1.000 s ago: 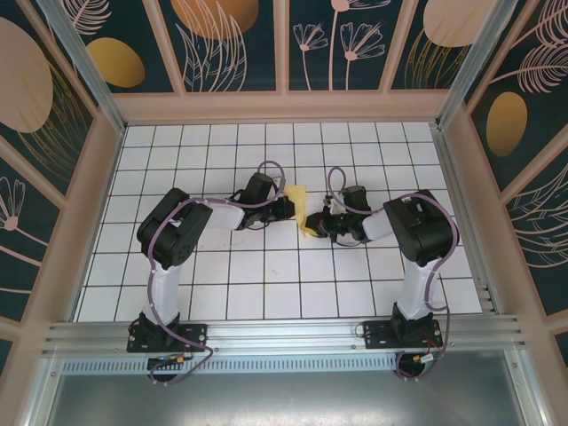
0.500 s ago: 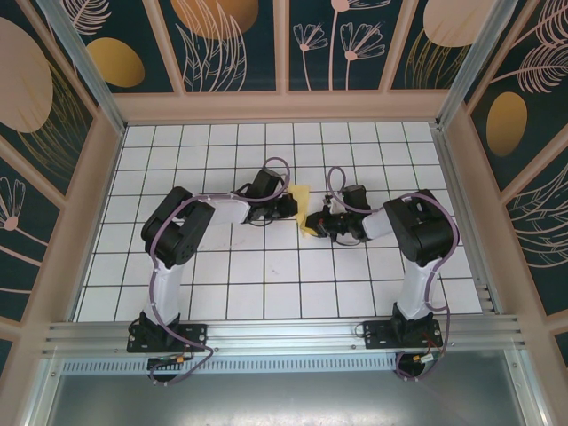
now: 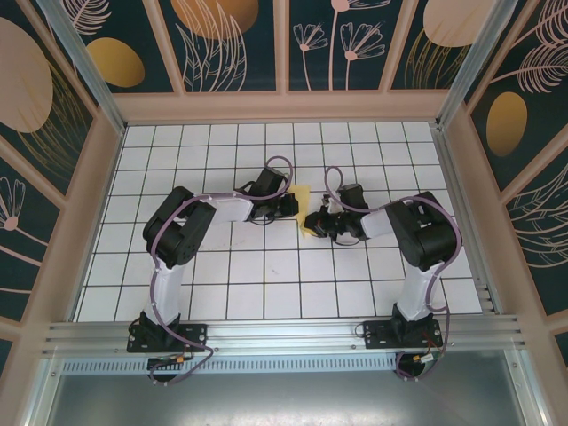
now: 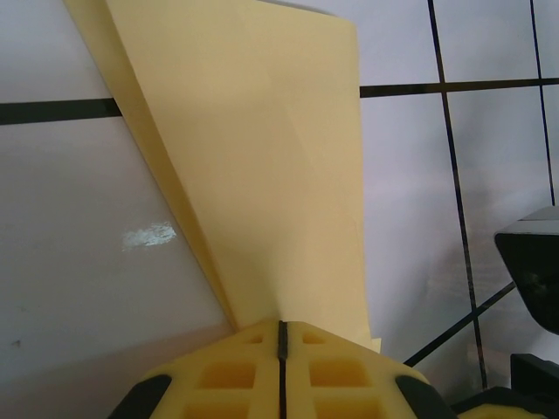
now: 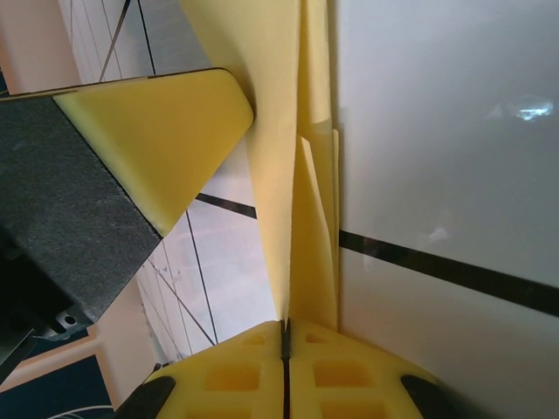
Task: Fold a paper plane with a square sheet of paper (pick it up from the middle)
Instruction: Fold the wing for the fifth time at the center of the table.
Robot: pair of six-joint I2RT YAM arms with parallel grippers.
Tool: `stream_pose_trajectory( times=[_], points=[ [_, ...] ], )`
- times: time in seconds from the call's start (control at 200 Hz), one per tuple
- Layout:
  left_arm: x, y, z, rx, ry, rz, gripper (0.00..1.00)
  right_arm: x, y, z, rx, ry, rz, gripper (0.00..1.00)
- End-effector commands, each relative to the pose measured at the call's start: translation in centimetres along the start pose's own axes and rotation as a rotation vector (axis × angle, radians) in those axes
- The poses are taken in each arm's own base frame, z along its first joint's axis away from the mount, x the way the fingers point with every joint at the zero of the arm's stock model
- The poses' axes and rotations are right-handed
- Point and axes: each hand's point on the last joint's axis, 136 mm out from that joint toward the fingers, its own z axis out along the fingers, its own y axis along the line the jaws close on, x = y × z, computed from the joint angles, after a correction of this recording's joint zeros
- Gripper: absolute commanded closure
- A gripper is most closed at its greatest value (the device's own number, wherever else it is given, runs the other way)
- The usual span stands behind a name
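The square sheet of paper (image 3: 303, 209), bright yellow and folded into a narrow strip, lies between my two grippers at mid-table. My left gripper (image 3: 292, 207) comes from the left with its jaws shut. Its tips (image 4: 281, 327) rest against the broad face of the paper (image 4: 262, 157) rather than round an edge. My right gripper (image 3: 317, 224) reaches in from the right and is shut on the paper. In the right wrist view a raised layer of the paper (image 5: 293, 175) runs edge-on into the seam of that gripper (image 5: 285, 327). The left gripper's yellow finger (image 5: 157, 131) touches the same fold from the other side.
The white grid-tiled table (image 3: 266, 275) is ringed by a low wooden wall (image 3: 284, 108) and patterned panels. Both arm bases (image 3: 169, 333) sit on the metal rail at the near edge. Open tiles stretch on all sides of the paper.
The left arm has stretched a little farther from its base, carrying its gripper slightly away and to the right against the paper. The right gripper and the paper have hardly moved.
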Motion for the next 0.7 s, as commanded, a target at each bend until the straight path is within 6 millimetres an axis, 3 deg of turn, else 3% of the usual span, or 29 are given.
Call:
stream_pose_trajectory(
  times=[0.0,0.415,0.695],
  points=[
    [2.7,6.6,1.6,-0.222,0.062,-0.031,0.90,2.7,-1.4,-0.2,0.077,0.073,0.034,0.90],
    [2.6,6.6,1.6,-0.223,0.062,-0.031,0.90,3.5,-1.9,-0.3,0.147,0.073,-0.002,0.87],
    [2.5,6.7,1.6,-0.234,0.058,-0.030,0.90,3.2,-2.6,-0.8,0.162,0.037,0.023,0.98]
  ],
)
